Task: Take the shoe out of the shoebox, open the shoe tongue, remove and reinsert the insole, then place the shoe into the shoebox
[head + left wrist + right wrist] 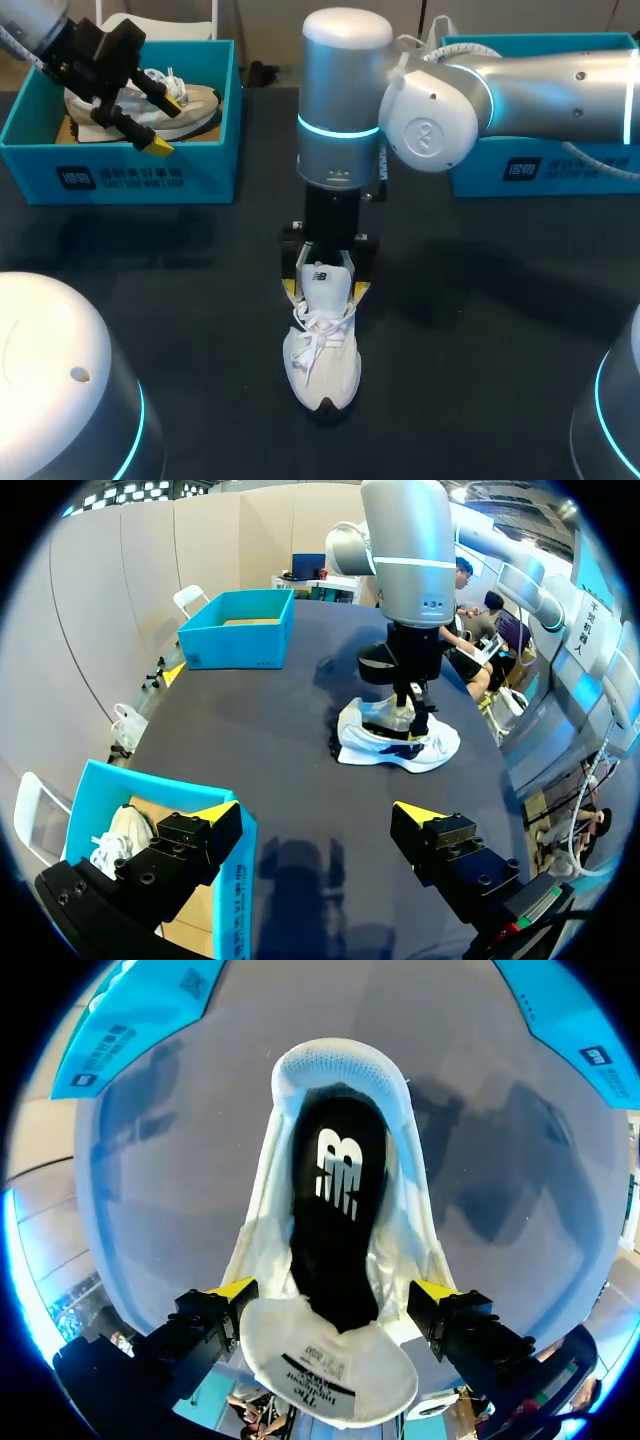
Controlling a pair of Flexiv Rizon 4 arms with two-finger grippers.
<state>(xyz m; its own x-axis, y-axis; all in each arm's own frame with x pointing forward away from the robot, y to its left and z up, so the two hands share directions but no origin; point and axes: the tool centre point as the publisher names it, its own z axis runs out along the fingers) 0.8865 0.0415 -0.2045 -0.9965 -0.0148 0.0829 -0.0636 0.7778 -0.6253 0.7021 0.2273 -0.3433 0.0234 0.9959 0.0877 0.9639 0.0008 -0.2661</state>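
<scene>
Straddling the light, soft shoe (322, 350), right gripper (335, 1290) sits spread wide; insole (338, 1190) looks thin, floppy, so pinch its heel edge.

Left gripper (315, 815) hangs wide open at the near shoebox (228, 875)

One yellow tip sits over that blue box's wall, a pale shoe (113, 842) lying inside. Ahead on the dark table (290, 745), the white sneaker (400, 748) rests with the right gripper (408, 712) down on it. A second blue shoebox (240, 645) stands well beyond.
</scene>
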